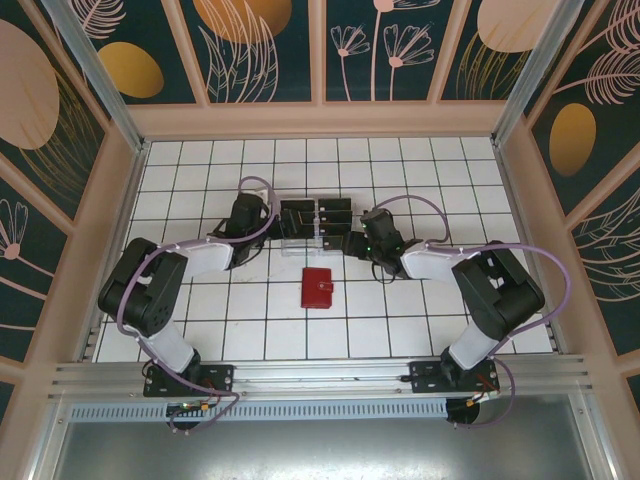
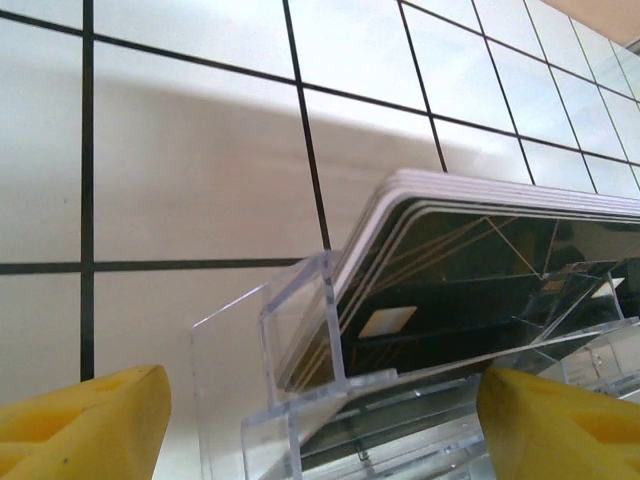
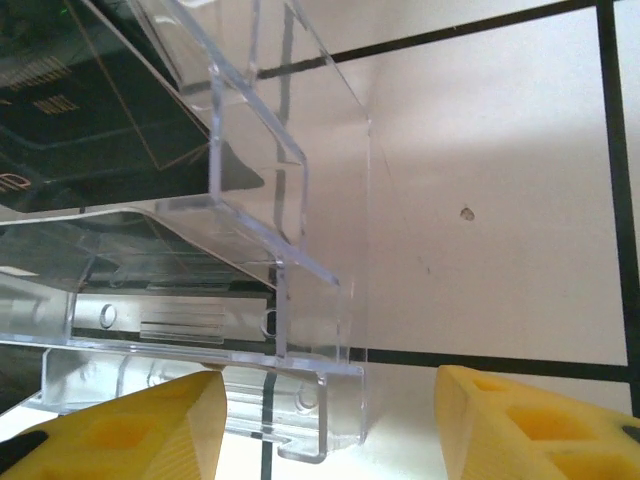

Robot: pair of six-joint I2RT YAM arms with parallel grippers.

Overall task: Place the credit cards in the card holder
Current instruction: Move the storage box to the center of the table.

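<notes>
Clear plastic rack (image 1: 315, 222) is sitting on the white tiled table (image 1: 250, 330), approx. mid-table toward the far side, casting a soft shadow (black grid lines showing thru its stepped walls). Floral panels (image 1: 260, 40) are ringing the table; an aluminium rail (image 1: 320, 375) is running along the near edge.

Ahead of the left gripper (image 2: 320, 440), whose yellow fingers (image 2: 85, 425) are looking matt and faintly grainy, a clear plastic rack (image 2: 290, 400) is gleaming, smooth and glossy. The credit cards (image 2: 480, 260) in it are showing glossy dark faces and white edges. Beneath, the white table (image 2: 190, 160) is shining softly, smooth. To the right of the gripper, the red card holder (image 1: 317, 288) is looking matt.
</notes>
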